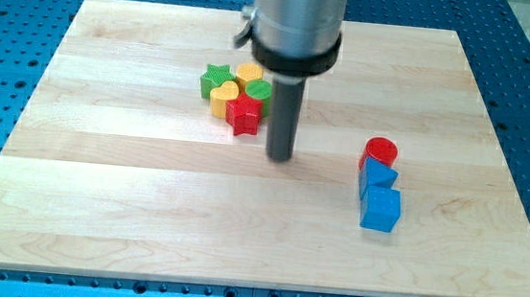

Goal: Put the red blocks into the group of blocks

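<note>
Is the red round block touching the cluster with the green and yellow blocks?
No, the red round block sits apart at the view's right, against a blue block, far from the cluster.

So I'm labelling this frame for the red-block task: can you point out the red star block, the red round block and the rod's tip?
red star block (244, 115), camera view, middle of its top face.
red round block (380, 151), camera view, centre of its round top.
my tip (279, 158), camera view, the rod's very lower end.
</note>
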Robot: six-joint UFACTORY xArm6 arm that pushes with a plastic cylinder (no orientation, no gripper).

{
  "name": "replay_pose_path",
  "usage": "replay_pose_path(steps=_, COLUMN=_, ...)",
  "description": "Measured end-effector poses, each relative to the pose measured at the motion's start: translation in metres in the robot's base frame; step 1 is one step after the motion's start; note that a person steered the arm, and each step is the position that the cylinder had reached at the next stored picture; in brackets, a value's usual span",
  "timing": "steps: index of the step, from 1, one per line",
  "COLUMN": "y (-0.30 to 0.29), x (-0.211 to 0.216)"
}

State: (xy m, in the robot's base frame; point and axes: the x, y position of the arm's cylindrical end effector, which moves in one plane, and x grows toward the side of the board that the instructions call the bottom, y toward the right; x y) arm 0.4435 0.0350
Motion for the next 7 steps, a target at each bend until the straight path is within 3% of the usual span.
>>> replay_pose_path(steps=1, y=0.094, x=-0.032)
replay_pose_path(steps=2, y=0.191, x=-0.005)
replay_pose_path(steps=3, y=0.118, x=0.01)
replay_pose_path(steps=4, y=0.0, x=0.017)
replay_pose_path(steps=5, y=0.066, x=0.018)
replay_pose_path(steps=6, y=0.103, x=0.054)
replay_pose_path(steps=7, y=0.053, x=0.096)
